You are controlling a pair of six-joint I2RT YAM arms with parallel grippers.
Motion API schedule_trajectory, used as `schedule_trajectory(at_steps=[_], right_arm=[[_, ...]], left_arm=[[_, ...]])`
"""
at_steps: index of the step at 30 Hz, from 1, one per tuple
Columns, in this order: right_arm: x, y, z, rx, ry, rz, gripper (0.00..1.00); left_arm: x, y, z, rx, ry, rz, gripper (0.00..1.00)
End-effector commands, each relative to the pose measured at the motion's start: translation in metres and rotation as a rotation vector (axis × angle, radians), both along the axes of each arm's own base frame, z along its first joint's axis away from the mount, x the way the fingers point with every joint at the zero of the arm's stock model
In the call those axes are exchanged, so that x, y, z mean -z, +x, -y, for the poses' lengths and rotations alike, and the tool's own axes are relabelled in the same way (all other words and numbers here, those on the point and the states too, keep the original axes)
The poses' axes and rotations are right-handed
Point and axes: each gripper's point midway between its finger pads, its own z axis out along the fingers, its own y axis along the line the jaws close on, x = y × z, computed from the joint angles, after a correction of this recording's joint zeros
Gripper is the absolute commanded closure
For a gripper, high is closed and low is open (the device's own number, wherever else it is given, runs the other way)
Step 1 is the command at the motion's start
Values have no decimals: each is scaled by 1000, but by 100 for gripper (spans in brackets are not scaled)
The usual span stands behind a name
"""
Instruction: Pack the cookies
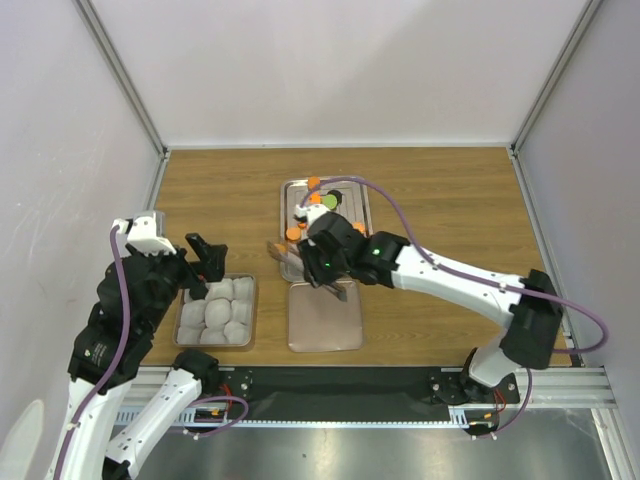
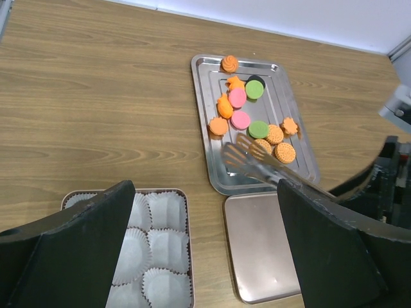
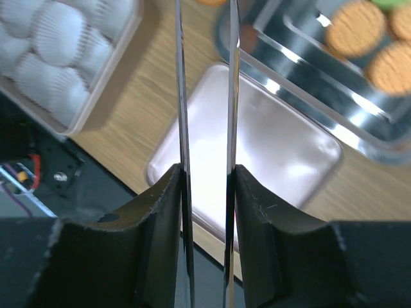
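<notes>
Small flat cookies, mostly orange, some pink, green, one black, lie scattered in the steel tray. My right fingers pinch metal tongs; my left fingers stand spread wide.

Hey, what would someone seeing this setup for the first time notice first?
Bright orange, pink and green cookies scattered in the steel tray at mid-table stand out first. The right gripper holds metal tongs whose tips reach over that tray's near end. Nearer the arms, a box of white paper cups sits by the open left gripper.
</notes>
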Motion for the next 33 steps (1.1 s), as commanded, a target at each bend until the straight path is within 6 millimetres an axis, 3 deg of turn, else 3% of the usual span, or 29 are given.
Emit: schedule_trajectory(at_steps=[1,6,7,8,14,22,33], right_arm=[[-30,-1,-49,-90,79,60,74],[-28,-19,-102,-196,77,75,75],[-38,-19,-112,-207,101,85,75],[-24,-22,-122,-224,79,68,75],[-5,-35,-159,-288,67,49,75],[23,-36,-171,-282,15,39,74],[30,-31,-166,-247,-33,72,67]], left_arm=[[-14,-6,-4,-8,-4,39,0],[-20,-10,-8,-18,-4,47,0],[-22,-11,-9,-21,-6,53,0],[-23,-12,-11,-30,-4,54,0],[-30,-16,-15,-40,-6,72,0],[-32,-19,-17,-45,-3,76,0],[-31,-19,-17,-45,-2,70,0]])
